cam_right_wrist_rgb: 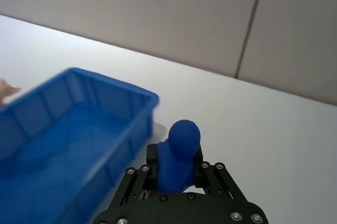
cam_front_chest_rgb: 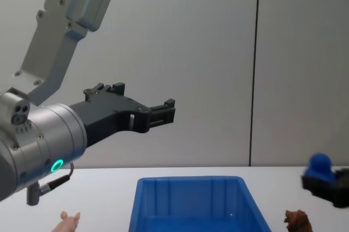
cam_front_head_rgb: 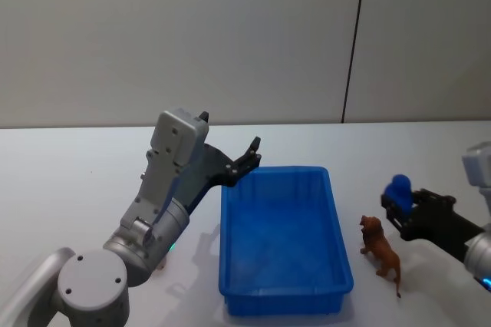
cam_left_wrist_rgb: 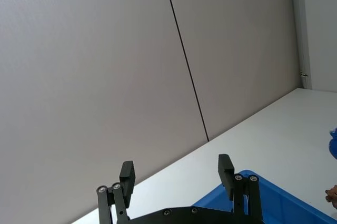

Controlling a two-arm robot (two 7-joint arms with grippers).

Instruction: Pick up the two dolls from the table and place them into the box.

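The blue box (cam_front_head_rgb: 278, 169) stands in the middle of the white table (cam_front_head_rgb: 77, 173). A brown doll (cam_front_head_rgb: 381, 253) stands upright on the table just right of the box, also low in the chest view (cam_front_chest_rgb: 297, 220). A pale pink doll (cam_front_chest_rgb: 70, 221) lies on the table left of the box. My right gripper (cam_front_head_rgb: 403, 208) hovers beside the brown doll, shut on a small blue figure (cam_right_wrist_rgb: 179, 150) with a round head. High over the box's back left corner, my left gripper (cam_front_head_rgb: 253, 154) is open, its fingers (cam_left_wrist_rgb: 126, 174) holding nothing.
A grey wall with a dark vertical seam (cam_front_head_rgb: 353, 43) rises behind the table. My raised left arm (cam_front_head_rgb: 165, 189) covers the table left of the box in the head view. Bare tabletop lies behind the box and at the far right.
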